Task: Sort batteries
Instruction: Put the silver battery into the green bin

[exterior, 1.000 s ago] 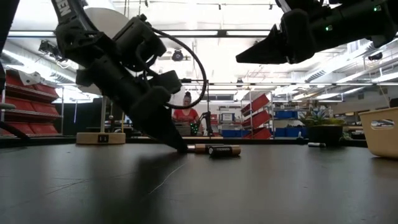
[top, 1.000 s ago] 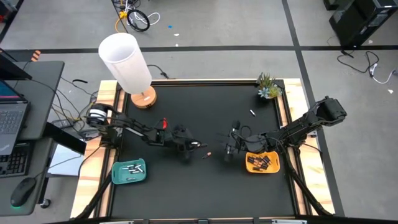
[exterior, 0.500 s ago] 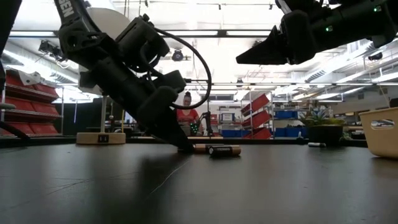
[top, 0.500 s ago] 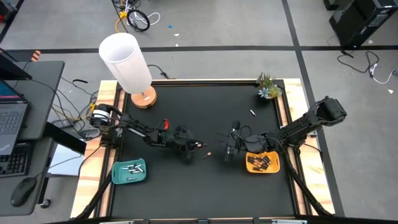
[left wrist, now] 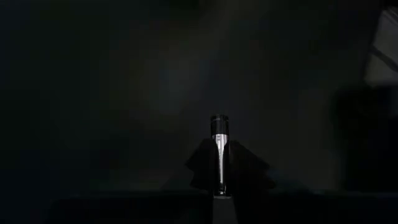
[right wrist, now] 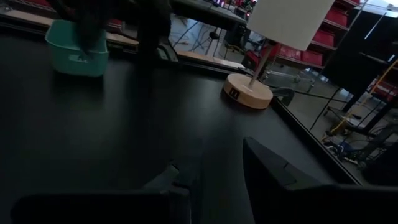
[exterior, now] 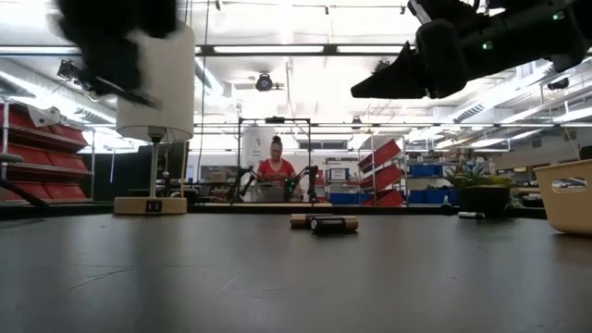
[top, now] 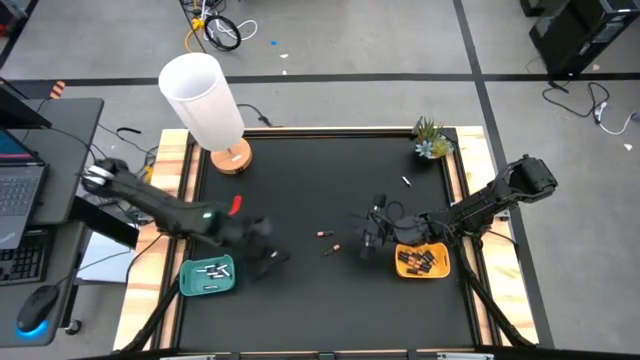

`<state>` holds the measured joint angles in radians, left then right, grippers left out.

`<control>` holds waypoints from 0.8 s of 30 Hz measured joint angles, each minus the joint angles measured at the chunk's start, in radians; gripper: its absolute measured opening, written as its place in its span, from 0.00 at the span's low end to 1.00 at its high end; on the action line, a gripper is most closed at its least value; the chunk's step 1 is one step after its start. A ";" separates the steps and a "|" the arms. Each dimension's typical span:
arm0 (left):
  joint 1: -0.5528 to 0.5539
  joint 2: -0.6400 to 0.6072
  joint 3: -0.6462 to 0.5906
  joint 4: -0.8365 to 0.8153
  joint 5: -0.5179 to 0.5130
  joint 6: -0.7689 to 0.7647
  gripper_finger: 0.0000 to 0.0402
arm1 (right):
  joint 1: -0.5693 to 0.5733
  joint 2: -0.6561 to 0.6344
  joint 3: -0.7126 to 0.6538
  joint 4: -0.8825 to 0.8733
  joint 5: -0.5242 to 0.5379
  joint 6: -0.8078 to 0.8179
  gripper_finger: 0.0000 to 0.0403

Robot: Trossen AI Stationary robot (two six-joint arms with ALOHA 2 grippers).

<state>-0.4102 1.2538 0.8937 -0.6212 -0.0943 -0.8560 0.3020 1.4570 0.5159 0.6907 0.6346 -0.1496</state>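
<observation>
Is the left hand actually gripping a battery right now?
Touching. The left wrist view shows a battery pinched upright between the left hand's fingers, both pressed against its sides with no gap.

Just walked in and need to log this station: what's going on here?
The robot is sorting batteries. The left gripper is shut on a silvery battery and sits near the teal tray that holds pale ones. The right gripper hovers beside the orange tray of dark ones. Two batteries lie on the black table between them.
</observation>
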 joint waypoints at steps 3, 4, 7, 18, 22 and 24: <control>-0.147 -0.038 0.011 -0.136 0.060 -0.278 0.09 | -0.004 0.000 0.000 0.001 0.000 0.008 0.24; -0.196 -0.045 0.011 -0.163 0.078 -0.363 0.09 | -0.004 0.000 0.000 0.001 0.000 0.008 0.24; -0.339 -0.051 0.012 -0.248 0.128 -0.578 0.09 | -0.004 0.000 0.000 0.005 0.000 0.011 0.24; -0.581 -0.036 -0.087 -0.377 0.001 -0.832 0.09 | 0.003 0.000 0.000 0.030 -0.005 0.020 0.23; -0.581 -0.037 -0.155 -0.323 0.001 -0.849 0.09 | 0.010 0.000 0.000 0.034 -0.006 0.019 0.23; -0.581 -0.036 -0.199 -0.274 0.001 -0.849 0.09 | 0.010 0.000 0.000 0.034 -0.006 0.019 0.23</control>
<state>-0.9913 1.2175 0.6948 -0.8952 -0.0933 -1.7054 0.3122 1.4570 0.5159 0.7244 0.6285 -0.1310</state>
